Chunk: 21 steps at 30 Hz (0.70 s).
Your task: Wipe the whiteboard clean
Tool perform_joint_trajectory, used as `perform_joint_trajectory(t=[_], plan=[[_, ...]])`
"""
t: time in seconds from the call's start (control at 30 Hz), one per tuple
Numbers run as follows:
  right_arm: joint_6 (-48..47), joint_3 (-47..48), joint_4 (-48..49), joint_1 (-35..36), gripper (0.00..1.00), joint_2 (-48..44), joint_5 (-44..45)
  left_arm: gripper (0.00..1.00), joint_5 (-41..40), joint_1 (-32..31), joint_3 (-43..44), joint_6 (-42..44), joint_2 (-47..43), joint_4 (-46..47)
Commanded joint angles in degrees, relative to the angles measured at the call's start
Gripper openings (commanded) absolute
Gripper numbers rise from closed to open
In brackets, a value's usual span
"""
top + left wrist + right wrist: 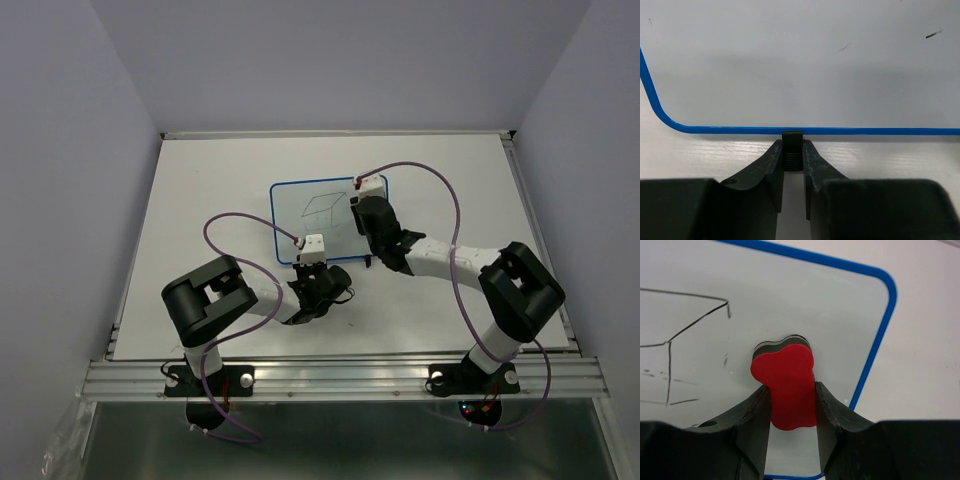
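Observation:
The whiteboard, white with a thin blue rim, stands upright in the middle of the table. A black marker drawing of a box shape sits on it, also seen as thin lines in the right wrist view. My left gripper is shut on a small black foot at the board's lower edge. My right gripper is shut on a red eraser, which is held against the board surface near a rounded corner, to the right of the drawing.
The white table is enclosed by pale walls on three sides. A metal rail runs along the near edge by the arm bases. Purple cables loop over both arms above the table.

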Motion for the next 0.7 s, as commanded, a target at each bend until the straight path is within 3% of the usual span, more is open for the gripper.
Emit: perform_joint_trajectory(t=[0.0,0.1,0.23,0.3,0.5,0.67], plan=[[-0.5,2.1,4.0,-2.0,0.01,-3.6,-0.1,0.00,8.3,0.6,-1.4,-1.1,3.9,-2.2],[-3.0,1.5,5.1,-2.0,0.01,-3.6,-5.5,0.00,8.2,0.6,-1.5,-1.1,3.8,-2.2],[-6.3,1.5,4.4,-1.4,0.01,-0.9,-19.4,0.00,7.8,0.6,-1.4,-0.8,3.8,-2.1],[-7.3,1.8,4.1,-0.8,0.01,0.9,-20.7,0.00,7.7,0.6,-1.3,-0.7,3.7,-2.0],[-7.7,0.1,6.0,0.5,0.01,2.3,-20.6,0.00,7.6,0.6,-1.5,-0.6,3.7,-1.9],[-9.0,0.1,9.8,0.5,0.01,0.2,-9.3,0.00,7.7,0.6,-1.8,-0.8,3.8,-1.7]])
